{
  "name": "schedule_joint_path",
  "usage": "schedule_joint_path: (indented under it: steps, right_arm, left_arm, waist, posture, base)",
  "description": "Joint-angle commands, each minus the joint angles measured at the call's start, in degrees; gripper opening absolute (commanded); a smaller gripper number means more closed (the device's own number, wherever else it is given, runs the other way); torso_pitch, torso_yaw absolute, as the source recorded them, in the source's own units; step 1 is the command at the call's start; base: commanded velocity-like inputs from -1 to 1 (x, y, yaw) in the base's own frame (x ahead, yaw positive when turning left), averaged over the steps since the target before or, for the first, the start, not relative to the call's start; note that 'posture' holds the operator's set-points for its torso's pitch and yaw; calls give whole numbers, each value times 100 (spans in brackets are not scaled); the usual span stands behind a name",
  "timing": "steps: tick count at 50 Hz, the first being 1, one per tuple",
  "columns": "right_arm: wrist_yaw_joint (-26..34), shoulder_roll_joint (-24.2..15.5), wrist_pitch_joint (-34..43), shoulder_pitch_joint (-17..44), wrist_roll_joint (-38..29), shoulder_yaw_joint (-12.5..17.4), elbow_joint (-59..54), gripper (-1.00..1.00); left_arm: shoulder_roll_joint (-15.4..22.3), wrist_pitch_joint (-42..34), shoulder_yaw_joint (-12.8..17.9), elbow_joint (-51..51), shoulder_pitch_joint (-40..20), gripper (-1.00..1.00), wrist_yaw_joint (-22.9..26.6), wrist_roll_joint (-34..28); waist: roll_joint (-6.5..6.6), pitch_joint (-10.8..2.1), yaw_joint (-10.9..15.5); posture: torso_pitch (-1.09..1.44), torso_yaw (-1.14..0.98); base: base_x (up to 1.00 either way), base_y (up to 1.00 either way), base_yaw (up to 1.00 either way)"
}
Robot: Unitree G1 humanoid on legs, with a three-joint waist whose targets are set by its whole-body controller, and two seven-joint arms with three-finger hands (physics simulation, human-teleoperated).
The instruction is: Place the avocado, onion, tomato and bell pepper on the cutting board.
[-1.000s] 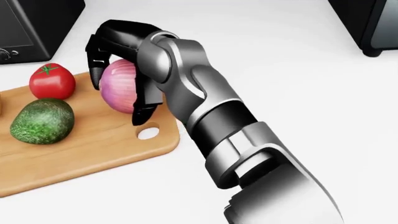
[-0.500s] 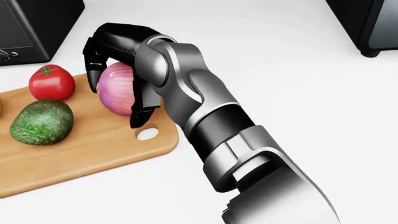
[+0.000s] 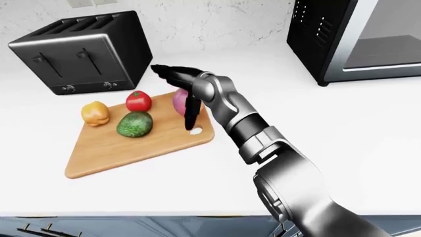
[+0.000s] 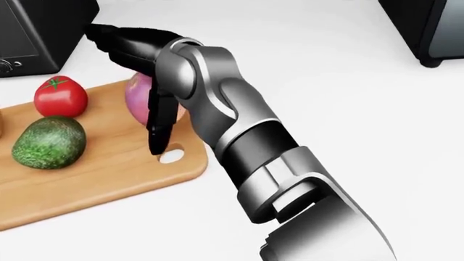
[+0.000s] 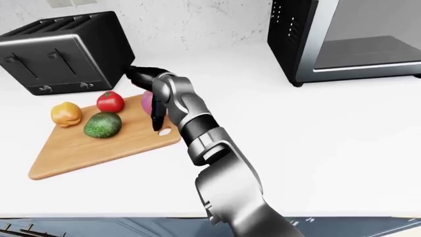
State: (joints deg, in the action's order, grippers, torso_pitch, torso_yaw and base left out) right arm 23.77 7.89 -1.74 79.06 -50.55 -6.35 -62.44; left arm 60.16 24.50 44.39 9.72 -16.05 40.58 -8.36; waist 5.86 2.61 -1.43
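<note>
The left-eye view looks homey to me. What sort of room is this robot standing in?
Most likely a kitchen, rendered in a simulator. A black toaster and a microwave oven stand on a white counter, and a wooden cutting board holds vegetables such as a tomato.

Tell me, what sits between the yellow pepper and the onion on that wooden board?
In the left-eye view, the tomato and the avocado lie between the bell pepper and the onion, all on the cutting board.

red tomato (image 3: 138,101), mottled green avocado (image 3: 134,124), purple onion (image 4: 137,98), yellow-orange bell pepper (image 3: 95,113)
</note>
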Motion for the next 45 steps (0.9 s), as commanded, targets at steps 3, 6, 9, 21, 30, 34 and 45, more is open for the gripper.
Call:
schedule_joint_path:
  steps: [3,6,9,21,30,34,45]
  right_arm:
    - [50,-28,-59,191,-21,4,113,100]
    - [101,-56,-61,243,-18,17,95,100]
    - [163,-95,-51,335,-3,43,80,100]
    - [407,-290,-62,685,26,100,9,100]
    - [847,-623,-99,1118,112,204,-13,100]
    - [1112,-823,-136,1296,158,251,-12,100]
    - [1834,-1424,-311,1530,190,362,322,100]
  left_arm:
    - [189,14,137,-106,-110,100,-109,77]
    - [201,14,126,-95,-119,100,-112,82]
    - [204,14,120,-93,-121,100,-116,84]
    - [206,32,127,-79,-108,100,-122,79]
    - [230,19,132,-68,-117,100,-117,94]
    - [250,1,107,-65,-144,100,-122,100]
    - [317,-67,73,-75,-205,100,-110,153]
  waist:
    - [65,-114,-6]
    - [66,-112,-12]
    - [66,-107,-15]
    - [59,-81,-20]
    - [50,-69,-22]
    - [41,-57,-21]
    - [13,-35,-34]
  posture:
    - [0,0]
    - [0,0]
    - [0,0]
    - [0,0]
    - [0,0]
    - [0,0]
    - [0,0]
  base:
    - [0,0,0]
    - [0,0,0]
    - [0,0,0]
    - [0,0,0]
    - [0,0,0]
    - [0,0,0]
    - [0,0,0]
